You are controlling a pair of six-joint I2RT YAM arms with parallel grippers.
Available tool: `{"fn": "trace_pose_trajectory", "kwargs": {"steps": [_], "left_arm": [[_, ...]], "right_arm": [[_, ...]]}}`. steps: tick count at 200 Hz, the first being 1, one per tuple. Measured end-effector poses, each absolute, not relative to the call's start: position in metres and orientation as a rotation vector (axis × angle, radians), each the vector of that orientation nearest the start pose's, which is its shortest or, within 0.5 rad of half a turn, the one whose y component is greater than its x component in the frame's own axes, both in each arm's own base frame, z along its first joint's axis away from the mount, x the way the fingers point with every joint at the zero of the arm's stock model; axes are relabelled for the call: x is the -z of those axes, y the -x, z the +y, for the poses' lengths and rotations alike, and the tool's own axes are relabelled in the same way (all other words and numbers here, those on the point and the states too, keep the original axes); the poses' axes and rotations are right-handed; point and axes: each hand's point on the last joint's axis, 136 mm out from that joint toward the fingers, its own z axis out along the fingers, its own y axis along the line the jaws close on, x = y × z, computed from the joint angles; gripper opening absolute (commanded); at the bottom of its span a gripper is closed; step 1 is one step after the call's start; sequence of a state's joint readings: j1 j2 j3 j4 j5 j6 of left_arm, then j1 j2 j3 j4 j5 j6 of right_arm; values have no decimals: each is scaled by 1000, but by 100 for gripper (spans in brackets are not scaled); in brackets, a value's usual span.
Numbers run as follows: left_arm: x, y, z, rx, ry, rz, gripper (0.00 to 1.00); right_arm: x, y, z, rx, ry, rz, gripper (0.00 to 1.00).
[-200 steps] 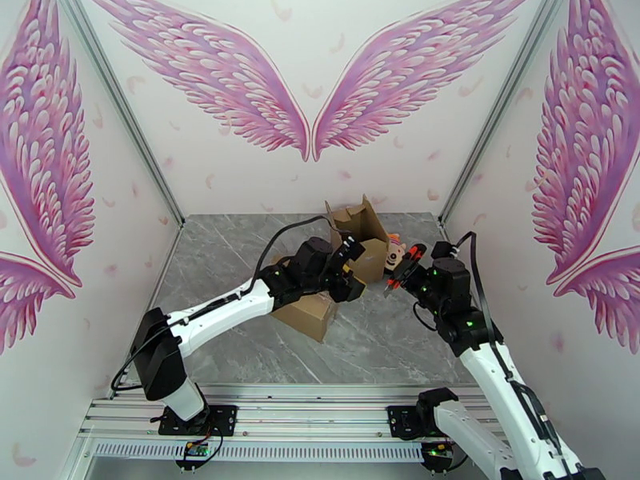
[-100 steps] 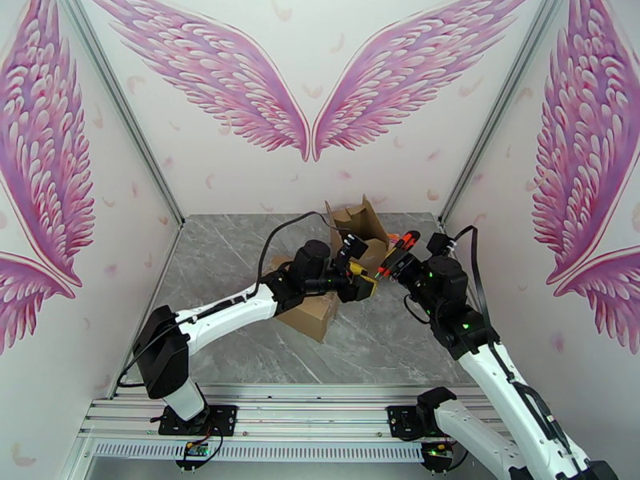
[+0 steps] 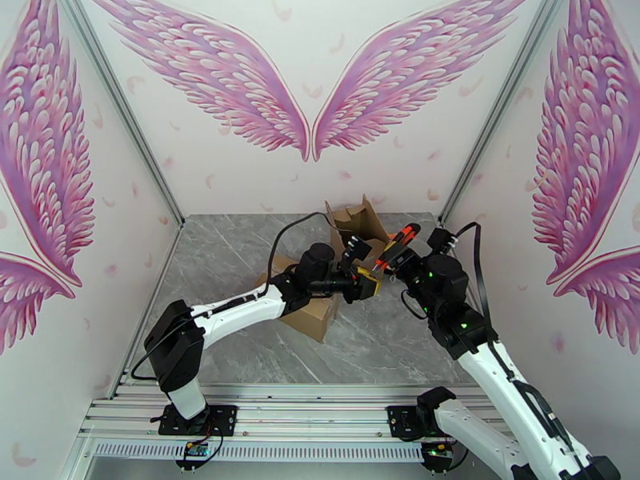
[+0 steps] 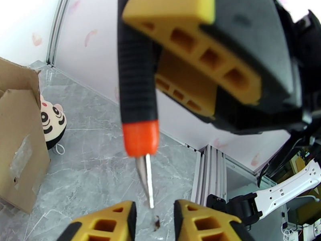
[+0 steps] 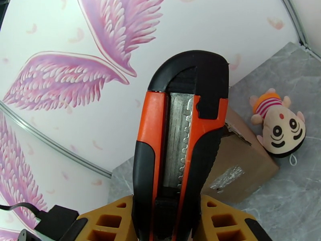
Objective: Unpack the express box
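The brown express box point(image 3: 314, 312) lies mid-table with its flaps point(image 3: 356, 218) standing open; it also shows as a box point(image 4: 18, 145) and a box point(image 5: 236, 165) in the wrist views. My right gripper point(image 3: 395, 258) point(image 5: 168, 209) is shut on an orange and black utility knife point(image 3: 402, 238) point(image 5: 180, 129). The knife point(image 4: 138, 97) points blade down toward my left gripper point(image 4: 154, 209) point(image 3: 366, 275), whose yellow fingers point(image 4: 106, 221) stand a little apart below the blade tip without touching it. A plush toy point(image 4: 52, 123) point(image 5: 281, 127) lies on the table beside the box.
Grey marble tabletop point(image 3: 232, 258) walled on three sides by panels with pink wings. A metal rail point(image 3: 264, 414) runs along the near edge by the arm bases. Free room lies left of the box and in front of it.
My right gripper has raised the knife and swung it left toward my left gripper. My left gripper has slid right under the blade, its jaws narrowing. The toy is now hidden in the top view.
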State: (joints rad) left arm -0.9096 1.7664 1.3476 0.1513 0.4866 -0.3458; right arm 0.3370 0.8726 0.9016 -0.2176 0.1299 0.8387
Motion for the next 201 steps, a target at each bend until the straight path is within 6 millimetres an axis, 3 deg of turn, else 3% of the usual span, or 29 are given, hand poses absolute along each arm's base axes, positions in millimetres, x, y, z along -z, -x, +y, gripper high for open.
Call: {"fn": "trace_pose_trajectory", "kwargs": {"steps": [38,78,120,124,138,156,173,201], "left_arm": [[-270,-264,-475,1312,-921,1787,0],[-267,-263,-475,1312,-925,1784,0],[-236,-259,-468,1290,-937,1855,0],[-233,-258,-467,1287,-937,1862,5],[-219,-257,-462,1261,-938,1896,45],[-213,-260,-455,1206,-923,1922,71],[-224,-265,-448,1143,-906,1900,78],[-268,-267,-433,1061,-903,1778,78]], "right_arm": [[-339,-323,88,-732,-553,1722,33],[-343,-324,86,-723,-562,1697,32],[-352,-326,81,-712,-577,1651,32],[-353,-326,80,-711,-578,1649,32],[-353,-326,80,-709,-580,1645,32],[-352,-328,81,-706,-580,1650,33],[-348,-331,82,-699,-579,1662,33],[-344,-333,85,-695,-567,1679,33]]}}
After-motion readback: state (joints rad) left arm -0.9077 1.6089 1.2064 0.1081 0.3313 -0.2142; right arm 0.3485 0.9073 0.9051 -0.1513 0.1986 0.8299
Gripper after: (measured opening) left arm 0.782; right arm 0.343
